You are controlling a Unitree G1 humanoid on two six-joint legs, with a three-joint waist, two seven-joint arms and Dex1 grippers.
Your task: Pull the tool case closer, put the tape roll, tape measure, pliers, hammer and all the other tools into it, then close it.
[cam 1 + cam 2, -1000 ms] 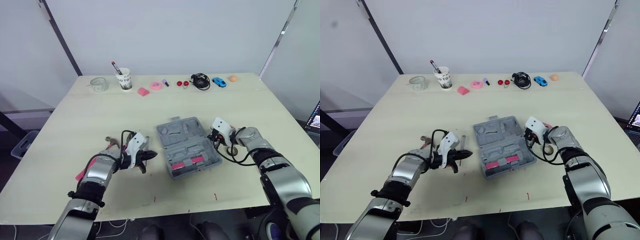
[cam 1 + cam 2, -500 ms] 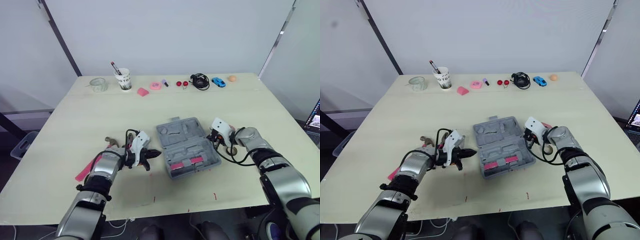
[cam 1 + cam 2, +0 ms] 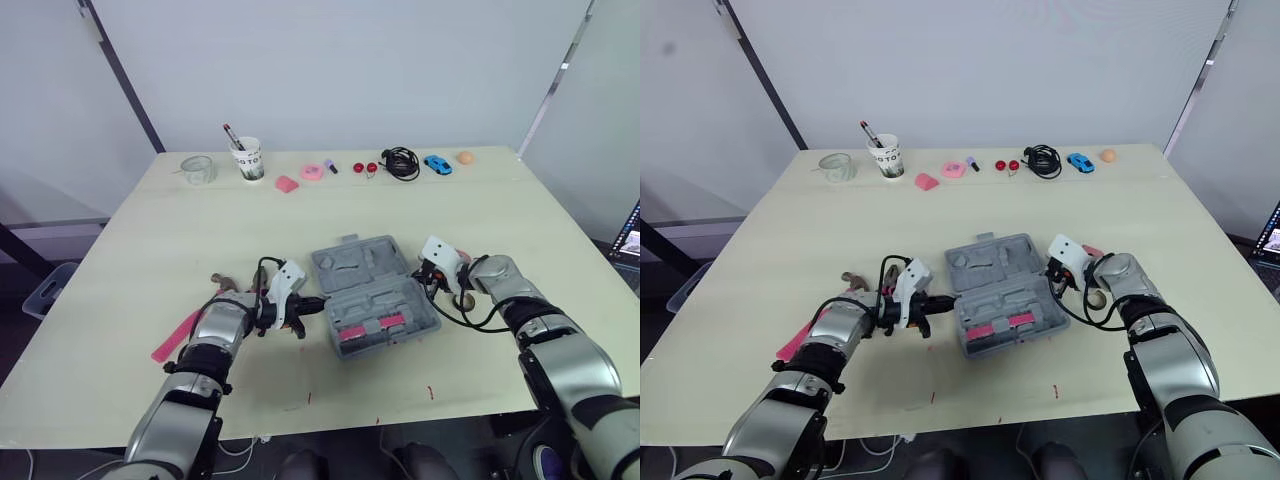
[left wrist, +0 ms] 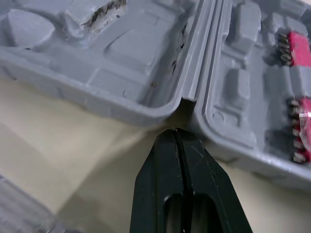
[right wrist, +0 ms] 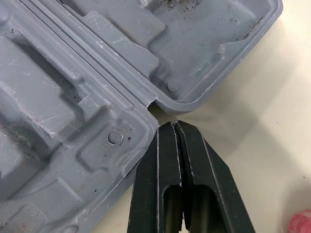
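1. Since a second earlier, the left gripper (image 3: 316,303) had travelled in toward the tool case (image 3: 375,295). Its tips now sat just at the case's left edge, at the notch where the two halves hinge. The right gripper (image 3: 434,282) had kept its place at the matching notch on the case's right edge, and the case itself had shifted slightly to the left.
2. Both pairs of fingers were pressed together and gripped nothing (the wrist views showed each pair shut, just short of the grey shell).
3. With a closed tip at each end of the hinge line, the case looked bracketed for the drag. The pull was probably the step in hand, and loading had not begun.
4. The case lay open and flat between the two grippers.
5. Counted:
   - one case with two halves, and two pink bit strips (image 3: 350,333) in the nearer half;
   - left of the case, one hammer (image 3: 222,284) and one pink handle (image 3: 175,336) (one tool or two, I could not tell);
   - far beyond the case, one glass (image 3: 198,168), one paper cup (image 3: 248,158), two pink things (image 3: 287,184), two red pieces (image 3: 365,166), one black cable (image 3: 402,161), one blue toy car (image 3: 437,164) and one orange ball (image 3: 465,157).
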